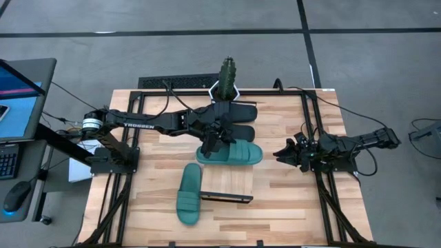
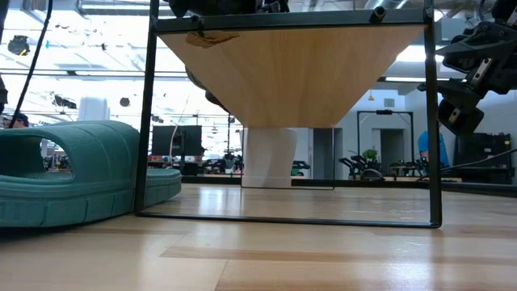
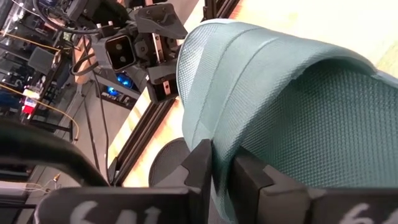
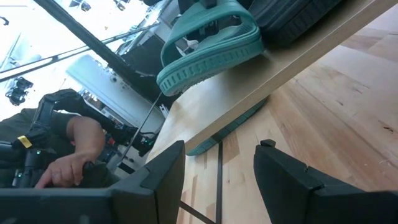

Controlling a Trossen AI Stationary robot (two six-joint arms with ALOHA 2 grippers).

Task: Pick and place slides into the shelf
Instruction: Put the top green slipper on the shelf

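The shelf (image 1: 231,180) is a light-wood plank raised on a black frame, seen from below in the low view (image 2: 299,73). Two black slides (image 1: 236,121) lie side by side on its far part. A teal slide (image 1: 238,153) lies across it beside them, also in the right wrist view (image 4: 208,46). My left gripper (image 1: 210,143) is shut on this slide's strap. The second teal slide (image 1: 189,194) rests sole-down on the tabletop left of the shelf (image 2: 77,174). My right gripper (image 1: 284,153) hangs open at the table's right side, apart from everything. My left gripper pinches the teal slide's ribbed strap at its edge (image 3: 221,158) between its two fingers (image 3: 200,167). In the high view it comes from above at the slide's left end. The slide's sole (image 4: 214,59) appears to lie on the shelf plank.
A green plant in a white pot (image 1: 227,76) stands at the table's far edge behind the shelf. The frame's black uprights (image 2: 145,105) stand around the shelf. A person's arm (image 4: 74,140) shows beyond the table. Bare tabletop lies near and right (image 1: 289,207).
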